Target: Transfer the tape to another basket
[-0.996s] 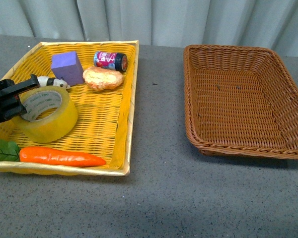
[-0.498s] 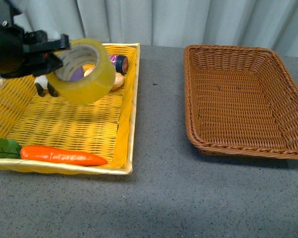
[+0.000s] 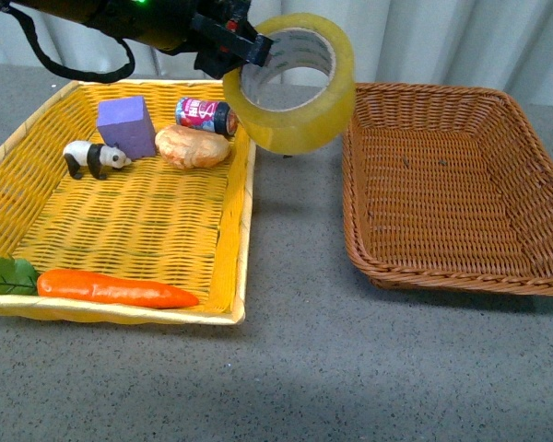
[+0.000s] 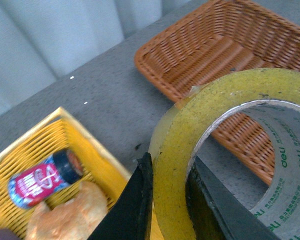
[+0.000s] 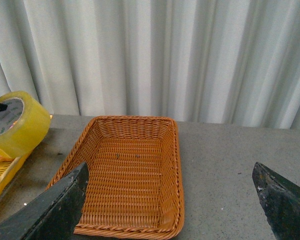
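We see the left gripper (image 3: pixel 246 53) with its jaws clenched on the wall of the tape (image 3: pixel 295 127), one inside the core and one outside. The roll hangs in the upper middle of the front view, between the yellow tray (image 3: pixel 242 198) and the basket (image 3: pixel 352 198). Its hole faces the camera and its axis is tipped upward. The right gripper (image 5: pixel 170 172) has its jaws released, wide apart.

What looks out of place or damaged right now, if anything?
Nothing stands out. The left gripper holds the tape tilted in the air, fingers pinching its wall, above the gap between the yellow tray and the basket. Nothing is spilled or damaged.
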Motion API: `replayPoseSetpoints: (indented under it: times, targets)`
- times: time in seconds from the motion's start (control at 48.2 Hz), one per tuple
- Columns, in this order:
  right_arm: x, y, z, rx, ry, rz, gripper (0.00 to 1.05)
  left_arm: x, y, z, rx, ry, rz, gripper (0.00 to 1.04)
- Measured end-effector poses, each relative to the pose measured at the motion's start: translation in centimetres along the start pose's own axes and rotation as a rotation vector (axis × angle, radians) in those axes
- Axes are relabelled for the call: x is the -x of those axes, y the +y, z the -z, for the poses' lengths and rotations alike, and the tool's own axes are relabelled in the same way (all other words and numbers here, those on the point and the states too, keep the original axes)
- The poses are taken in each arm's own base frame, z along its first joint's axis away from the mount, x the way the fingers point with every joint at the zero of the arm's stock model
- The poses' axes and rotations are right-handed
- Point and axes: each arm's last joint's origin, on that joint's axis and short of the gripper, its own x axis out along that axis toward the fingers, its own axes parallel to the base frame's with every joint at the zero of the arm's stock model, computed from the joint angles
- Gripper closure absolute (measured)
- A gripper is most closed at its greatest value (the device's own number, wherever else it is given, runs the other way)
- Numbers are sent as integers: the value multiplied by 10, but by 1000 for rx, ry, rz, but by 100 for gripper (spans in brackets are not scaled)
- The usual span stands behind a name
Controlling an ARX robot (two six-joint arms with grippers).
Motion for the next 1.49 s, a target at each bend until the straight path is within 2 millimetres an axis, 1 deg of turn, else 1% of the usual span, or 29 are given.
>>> replayPoseSetpoints:
  times: [0.166, 0.249, 0.353, 0.477, 0.726, 0.767, 0.788, 0.809, 0.85, 0.933, 0.975, 1.016, 1.058, 1.12, 1.224, 1.286, 1.348, 1.493]
  targets:
    - [0, 0, 0, 0, 0, 0, 9, -5, -14, -11, -82, 11, 112, 89]
    - [0, 0, 0, 0, 0, 0, 9, -8, -24, -11, -112, 33, 177, 89]
    - [0, 0, 0, 0, 0, 0, 9, -9, -30, -11, -128, 40, 198, 89]
    - [0, 0, 0, 0, 0, 0, 9, -10, -30, -14, -154, 19, 174, 89]
    - [0, 0, 0, 0, 0, 0, 9, -9, -30, -13, -153, 21, 172, 89]
    - [0, 0, 0, 22, 32, -43, 9, -9, -30, -13, -153, 21, 172, 89]
    - [-1, -1, 0, 51, 81, -78, 9, -9, -30, -13, -153, 21, 172, 89]
    - [-3, 0, -1, 85, 113, -138, 9, -9, -30, -13, -153, 22, 171, 89]
    - [-7, -1, -3, 109, 139, -174, 9, -9, -30, -13, -154, 22, 169, 89]
    - [-21, 1, -15, 152, 142, -233, 9, -9, -30, -13, -154, 21, 172, 89]
    - [-35, 3, -25, 160, 145, -253, 9, -9, -30, -13, -153, 22, 173, 89]
    - [-45, 5, -31, 158, 159, -269, 9, -9, -30, -13, -153, 22, 172, 89]
    - [-63, 9, -36, 154, 183, -282, 9, -9, -30, -13, -153, 22, 172, 89]
    - [-86, 14, -36, 135, 245, -299, 9, -9, -30, -13, -153, 22, 172, 89]
    - [-119, 24, -30, 95, 377, -348, 9, -9, -30, -13, -153, 22, 172, 89]
    - [-142, 33, -31, 61, 459, -380, 9, -9, -30, -13, -153, 22, 173, 89]
    - [-155, 41, -33, 46, 506, -399, 9, -9, -30, -13, -153, 22, 172, 89]
    - [-177, 60, -40, 56, 541, -414, 9, -9, -30, -13, -153, 22, 172, 89]
